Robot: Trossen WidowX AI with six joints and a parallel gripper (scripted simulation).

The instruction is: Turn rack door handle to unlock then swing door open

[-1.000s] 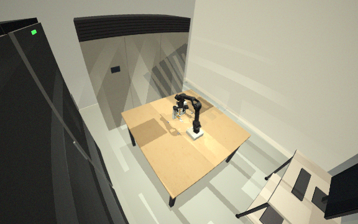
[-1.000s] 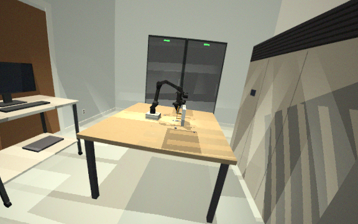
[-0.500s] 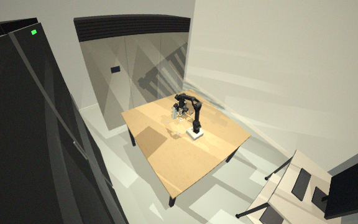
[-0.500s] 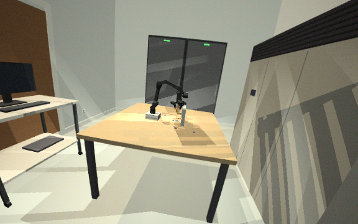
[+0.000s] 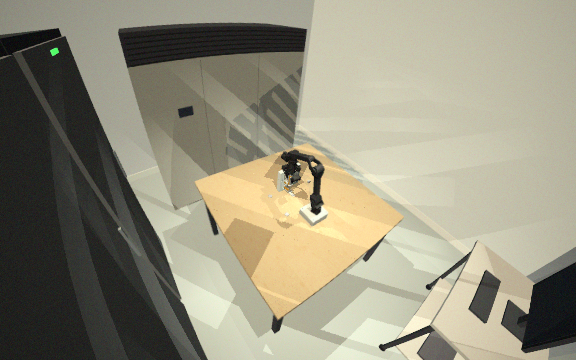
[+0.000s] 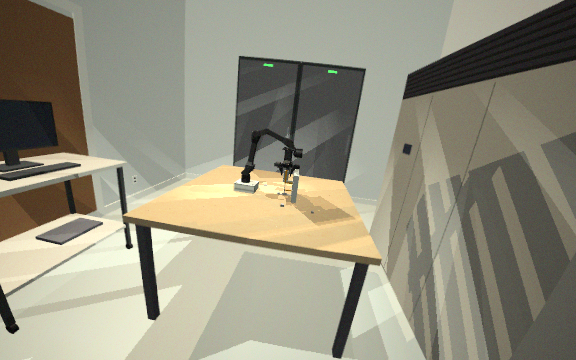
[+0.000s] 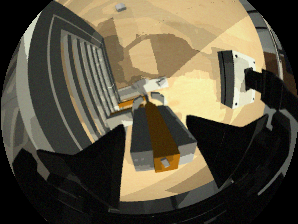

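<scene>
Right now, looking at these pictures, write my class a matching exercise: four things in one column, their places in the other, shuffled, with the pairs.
Things
1. Arm base
2. Monitor
3. Keyboard
4. Green lights

Places
A. Near the top of the dark cabinet
B. On the wooden table
C. On the desk, standing upright
D. On the desk, lying flat

Pairs: 1-B, 2-C, 3-D, 4-A
</scene>
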